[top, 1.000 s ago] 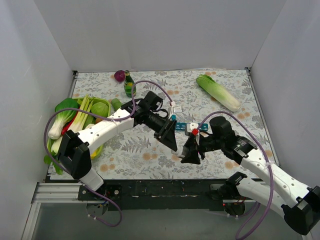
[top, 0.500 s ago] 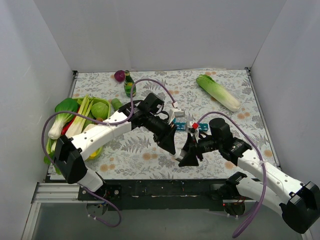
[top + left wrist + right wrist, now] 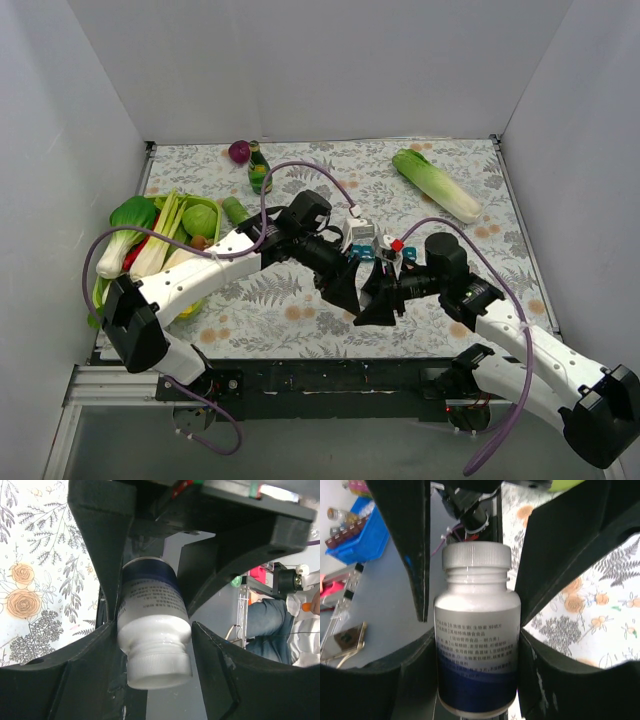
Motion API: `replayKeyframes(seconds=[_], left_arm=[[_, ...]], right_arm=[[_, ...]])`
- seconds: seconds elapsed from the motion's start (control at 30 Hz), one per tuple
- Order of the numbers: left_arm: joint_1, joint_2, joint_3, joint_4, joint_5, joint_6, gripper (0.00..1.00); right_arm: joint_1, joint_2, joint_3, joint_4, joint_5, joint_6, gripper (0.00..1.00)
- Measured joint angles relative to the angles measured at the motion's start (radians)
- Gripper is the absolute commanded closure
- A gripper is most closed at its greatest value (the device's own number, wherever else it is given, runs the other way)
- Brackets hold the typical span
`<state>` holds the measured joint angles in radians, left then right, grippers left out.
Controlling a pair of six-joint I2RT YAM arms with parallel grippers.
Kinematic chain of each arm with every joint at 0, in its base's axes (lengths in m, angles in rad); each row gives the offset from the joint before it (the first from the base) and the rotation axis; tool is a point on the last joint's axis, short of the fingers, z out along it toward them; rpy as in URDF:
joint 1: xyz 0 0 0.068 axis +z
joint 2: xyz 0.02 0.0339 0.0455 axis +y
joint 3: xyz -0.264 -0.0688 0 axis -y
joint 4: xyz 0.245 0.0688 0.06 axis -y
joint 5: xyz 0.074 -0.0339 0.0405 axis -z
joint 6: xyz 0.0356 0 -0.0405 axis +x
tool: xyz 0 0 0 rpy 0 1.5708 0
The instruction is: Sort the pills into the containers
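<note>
Top view: left gripper and right gripper meet tip to tip over the floral table, teal pill box just behind them, largely hidden; left wrist: 1 white capped pill bottle, left jaws parted beside its cap; right wrist: right jaws clamped on the bottle's body.

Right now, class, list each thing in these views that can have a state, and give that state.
white pill bottle, capped, between both grippers
right gripper, shut on the bottle's body
left gripper, fingers flank the cap end; grip unclear
pill box, largely hidden; lids unreadable
green bottle, upright
</note>
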<state>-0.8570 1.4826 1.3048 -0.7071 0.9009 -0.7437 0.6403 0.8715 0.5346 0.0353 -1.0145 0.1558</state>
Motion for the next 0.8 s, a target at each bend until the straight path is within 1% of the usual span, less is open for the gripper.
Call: replayKeyframes(seconds=[0.17,0.3,0.4,0.47,0.53,0.8], left_arm=[[-0.016,-0.011,-0.009,0.045,-0.018,-0.045,0.28],[-0.016,-0.021,-0.008,0.058,-0.032,-0.068,0.14],[-0.009,-0.031,-0.008,0.065,-0.041,-0.083,0.09],[-0.001,-0.040,-0.008,0.065,-0.045,-0.090,0.04],[0.016,-0.052,-0.008,0.065,-0.050,-0.098,0.02],[0.095,-0.165,-0.055,0.106,-0.066,-0.145,0.02]], right_arm=[[-0.008,-0.006,0.014,0.023,0.014,-0.018,0.98],[-0.013,-0.006,0.015,0.025,0.026,-0.037,0.98],[-0.015,-0.007,0.019,0.026,0.032,-0.056,0.98],[-0.018,-0.010,0.026,0.028,0.033,-0.064,0.98],[-0.019,-0.015,0.034,0.035,0.033,-0.076,0.98],[-0.019,-0.029,0.054,0.040,0.040,-0.127,0.98]])
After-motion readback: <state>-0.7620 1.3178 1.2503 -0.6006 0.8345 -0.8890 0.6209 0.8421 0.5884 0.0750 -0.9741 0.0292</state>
